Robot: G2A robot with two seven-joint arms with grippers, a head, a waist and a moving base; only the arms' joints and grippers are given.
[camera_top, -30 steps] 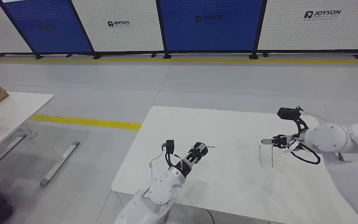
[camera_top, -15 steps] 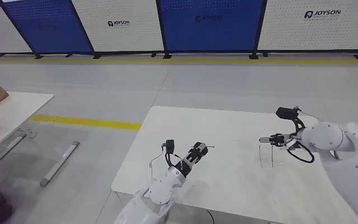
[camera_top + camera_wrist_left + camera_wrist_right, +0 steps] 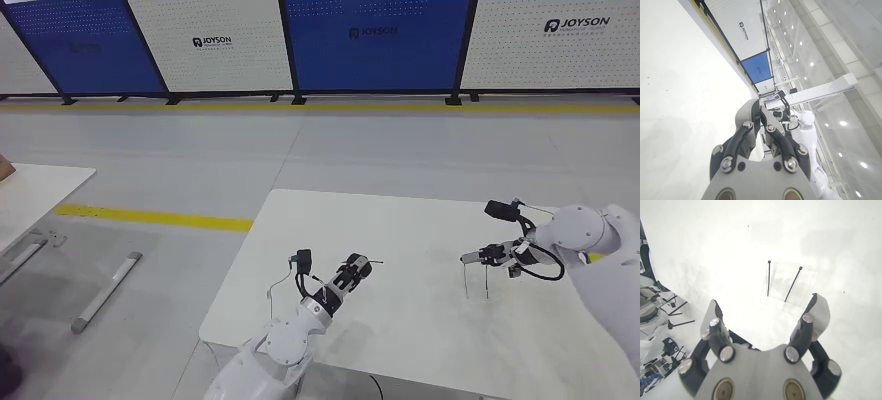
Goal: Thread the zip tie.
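– Arms first: how is each one posed?

– The left arm rises from the near edge of the surface [image 3: 400, 225], forearm slanting toward the middle, and the left claw [image 3: 356, 267] hangs over bare white top. The right arm comes in from the right side, bent at the elbow, with the right claw [image 3: 470, 258] pointing mostly down at the surface.

– Claws apart or together?

– On the left one, the two ribbed pads [image 3: 755, 115] are pressed together at the tips. The right one is spread wide. Its wrist view shows both fingers [image 3: 819, 306] splayed, with white surface in the gap.

– Where is the task's thing?

– A black zip tie [image 3: 769, 278] and a second zip tie [image 3: 792, 284] lie flat just beyond the right claw's tips, well apart from the left claw. They run side by side without touching. They are closer at the tail ends nearest the claw and wider apart at their small square heads. The right claw is close to them but touches neither.

– Any container?

– A clear sheet [image 3: 780, 281], flat and rectangular, lies on the surface. Both ties fall within its outline. Whether it is a plain sheet or a pouch, and whether the ties rest on it or inside it, I cannot tell.
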